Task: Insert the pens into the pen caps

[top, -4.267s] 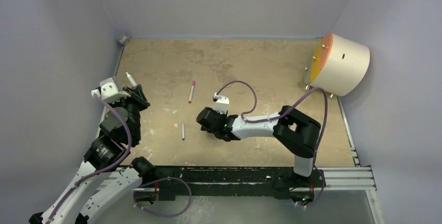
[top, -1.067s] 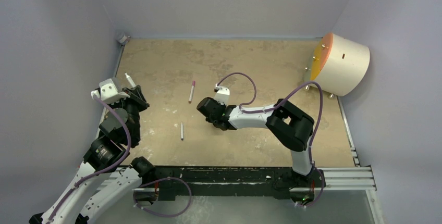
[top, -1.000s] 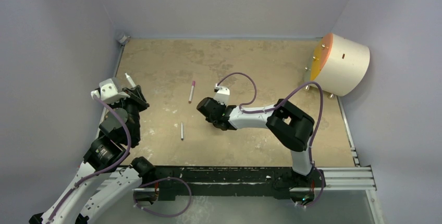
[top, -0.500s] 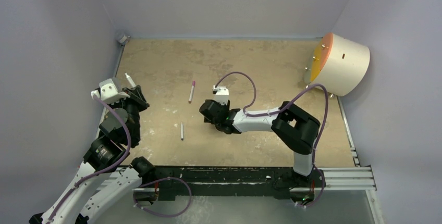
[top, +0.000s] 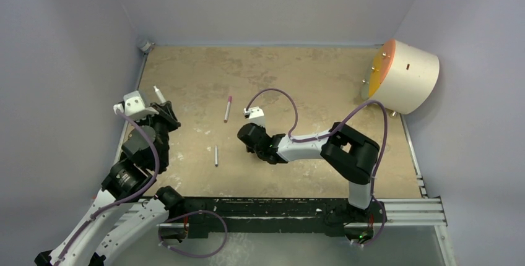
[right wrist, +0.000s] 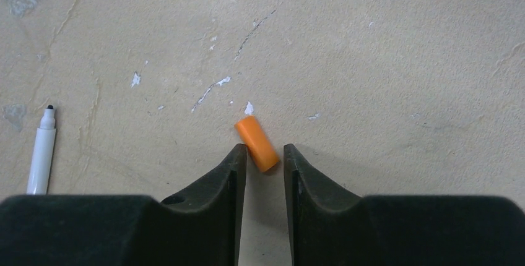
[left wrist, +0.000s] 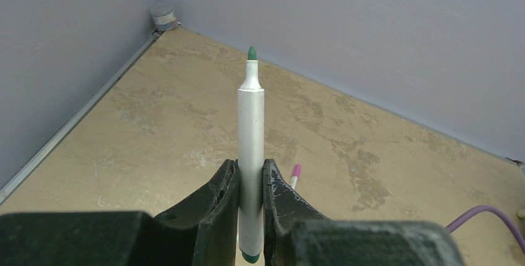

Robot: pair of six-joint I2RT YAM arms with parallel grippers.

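My left gripper (left wrist: 251, 170) is shut on a white pen (left wrist: 251, 136) with a green tip, held upright; the pen shows at the left of the top view (top: 159, 93). My right gripper (right wrist: 264, 151) is open and low over the table, and the near end of the orange cap (right wrist: 257, 143) lies between its fingertips. In the top view the right gripper (top: 247, 137) hides that cap. A pen with a pink cap on it (top: 227, 108) lies mid-table and also shows in the left wrist view (left wrist: 295, 175). An uncapped black-tipped pen (top: 216, 155) lies left of the right gripper (right wrist: 42, 148). No blue cap is in view.
A cream drum with an orange face (top: 405, 74) leans at the right wall. A small grey object (top: 147, 46) sits in the far left corner. A metal rail (top: 408, 210) runs along the near edge. Purple cables loop over the right arm.
My left gripper has shifted slightly right with the pen. My right wrist has turned and moved a little over the orange cap's spot. The two loose pens have not moved.
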